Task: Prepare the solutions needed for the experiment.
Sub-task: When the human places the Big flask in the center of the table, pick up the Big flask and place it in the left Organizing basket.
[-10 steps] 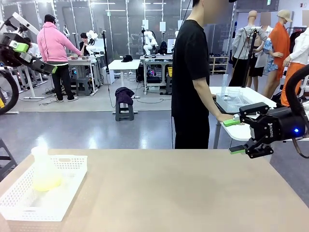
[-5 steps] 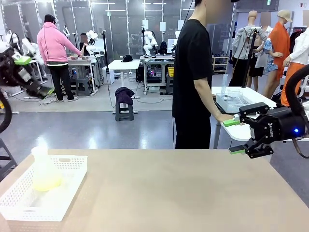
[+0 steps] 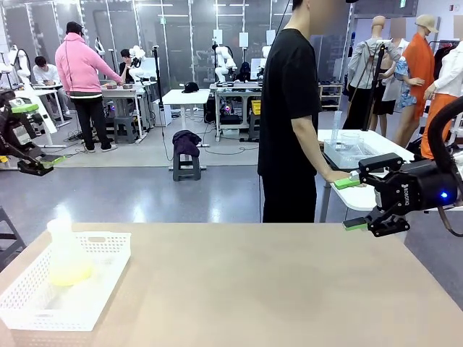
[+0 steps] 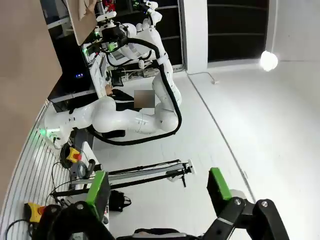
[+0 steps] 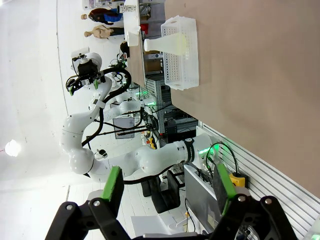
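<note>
At the lower left of the front frame a white perforated basket [image 3: 87, 289] sits on the tan table [image 3: 275, 289], and inside it, against its left wall, stands the frosted conical flask [image 3: 66, 254] with the solutions [image 3: 71, 274] — a shallow pale yellow pool in its base. The flask is upright, neck up, nothing touching it.

My left gripper [image 3: 32, 136] hangs at the far left edge of the frame, well above and apart from the basket, its green pads spread wide with nothing between them. In my left wrist view those fingers [image 4: 98, 186] rise from the bottom edge, wide apart and empty, with my other white arm [image 4: 125, 117] farther off.

My right gripper [image 3: 351, 204] is at the right of the frame, over the table's far right edge — jaws wide, holding nothing. From that wrist the basket [image 5: 181, 52] and flask [image 5: 167, 44] show at the top of the picture, well away across bare tabletop.

A person in a black shirt [image 3: 289, 108] stands beyond the table's far edge, right of centre, one hand [image 3: 337, 176] resting on a white side table [image 3: 362, 155] that carries a clear tray [image 3: 349, 150]. Nothing lies on the tan surface between the basket and my right gripper.
</note>
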Action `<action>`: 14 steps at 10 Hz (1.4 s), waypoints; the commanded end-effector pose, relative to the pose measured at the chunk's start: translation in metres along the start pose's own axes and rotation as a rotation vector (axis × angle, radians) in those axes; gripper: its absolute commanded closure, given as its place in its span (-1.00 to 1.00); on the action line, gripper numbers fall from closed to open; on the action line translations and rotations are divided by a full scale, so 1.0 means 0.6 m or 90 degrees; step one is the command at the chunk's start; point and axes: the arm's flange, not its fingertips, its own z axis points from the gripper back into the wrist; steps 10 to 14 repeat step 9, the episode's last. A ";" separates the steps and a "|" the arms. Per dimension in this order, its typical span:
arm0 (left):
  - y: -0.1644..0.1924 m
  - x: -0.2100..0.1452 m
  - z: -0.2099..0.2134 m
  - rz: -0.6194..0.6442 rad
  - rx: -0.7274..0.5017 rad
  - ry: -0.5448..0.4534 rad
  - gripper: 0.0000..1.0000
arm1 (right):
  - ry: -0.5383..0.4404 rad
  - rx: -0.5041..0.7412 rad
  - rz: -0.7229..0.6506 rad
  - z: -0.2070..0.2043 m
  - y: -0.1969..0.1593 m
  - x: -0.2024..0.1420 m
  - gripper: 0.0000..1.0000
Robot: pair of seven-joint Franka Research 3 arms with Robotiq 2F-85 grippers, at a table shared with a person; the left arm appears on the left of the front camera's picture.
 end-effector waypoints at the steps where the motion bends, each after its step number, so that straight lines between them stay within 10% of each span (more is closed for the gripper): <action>1: 0.003 0.000 0.008 0.032 0.005 -0.013 -1.00 | -0.002 0.009 0.007 -0.001 0.001 0.002 -0.81; 14: 0.005 -0.003 0.008 0.013 -0.001 -0.007 -1.00 | -0.002 0.009 0.007 -0.001 0.001 0.002 -0.81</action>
